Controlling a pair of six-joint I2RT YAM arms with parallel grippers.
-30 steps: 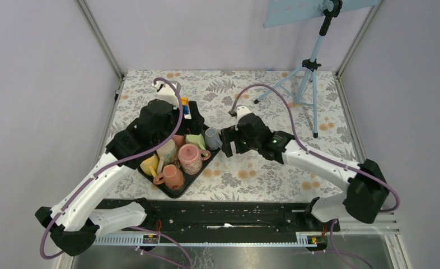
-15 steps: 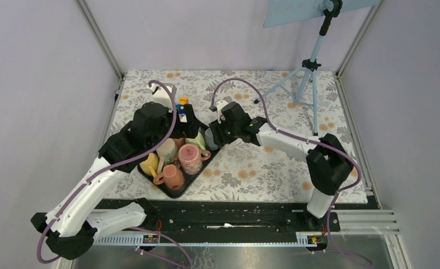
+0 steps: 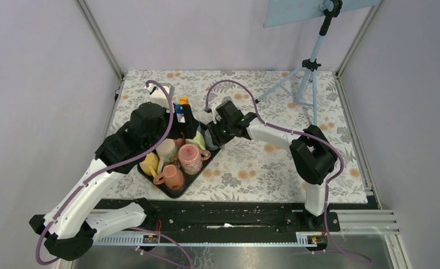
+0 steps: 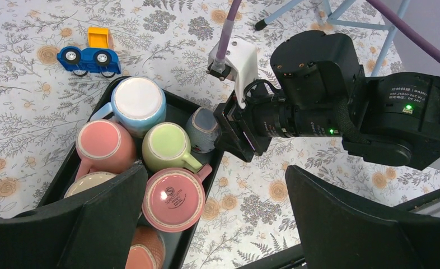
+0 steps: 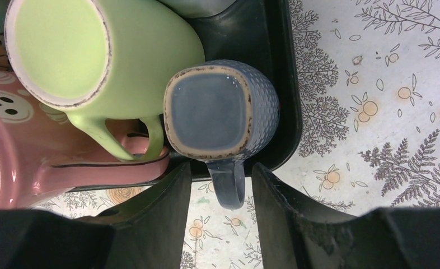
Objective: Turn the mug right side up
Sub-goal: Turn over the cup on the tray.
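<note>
Handle alignment decides this grasp: the grey-blue mug (image 5: 220,109) stands rim-down at 2 o'clock in the tray (image 5: 282,95). Its handle (image 5: 229,188) pokes between the right gripper's (image 5: 221,174) empty fingers (image 5: 150,224), which are parted slightly wider than it. They should close squarely, then lift before rolling.

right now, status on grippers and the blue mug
Right gripper open, straddling blue-grey mug handle. Mug base-up in tray corner. Green mug close alongside. Left gripper open, empty.

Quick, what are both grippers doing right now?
Left gripper: open, empty.
Right gripper: open, fingers either side of the handle of the upside-down blue-grey dimpled mug, not gripping.
</note>
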